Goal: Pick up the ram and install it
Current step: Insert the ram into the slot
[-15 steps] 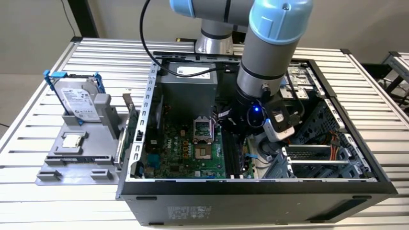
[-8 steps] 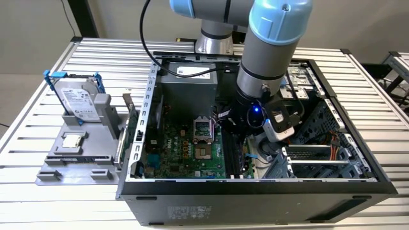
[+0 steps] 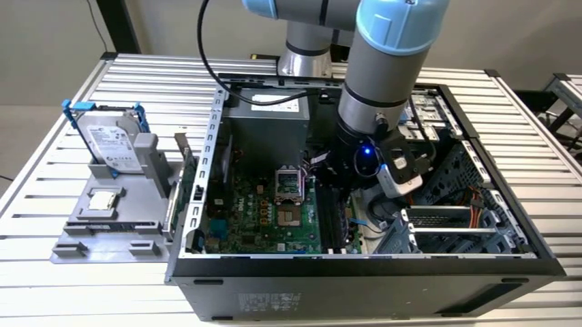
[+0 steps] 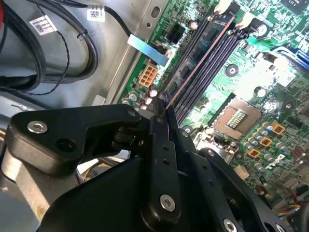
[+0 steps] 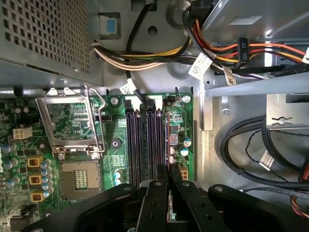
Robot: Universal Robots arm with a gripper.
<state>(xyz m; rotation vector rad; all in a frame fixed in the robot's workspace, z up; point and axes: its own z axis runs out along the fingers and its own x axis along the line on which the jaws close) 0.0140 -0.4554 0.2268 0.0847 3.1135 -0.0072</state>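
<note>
The arm reaches down into the open computer case [image 3: 364, 267] on the slatted table [image 3: 54, 286]. The gripper [image 3: 342, 185] hangs low over the motherboard [image 3: 264, 218], toward the exterior view's right of the board and above the memory slots [image 5: 145, 145].

In both wrist views the 2 fingers [image 5: 155, 203] stand narrow, pinched on the ram [image 5: 168, 145], which shows edge-on as a thin line running out from the fingertips along the slots. In the second wrist view the ram [image 4: 193, 72] lies along the slot nearest the board's edge and seems to be down in it, though the angle does not settle whether it is fully seated.

The open processor socket [image 5: 79, 179] lies beside the slots, on the side away from the board's edge. Well apart, at the exterior view's left outside the case, the hard drive [image 3: 114, 139] stands upright in a grey fixture [image 3: 146, 167], with the processor chip [image 3: 103, 199] lying nearer on it.
</note>
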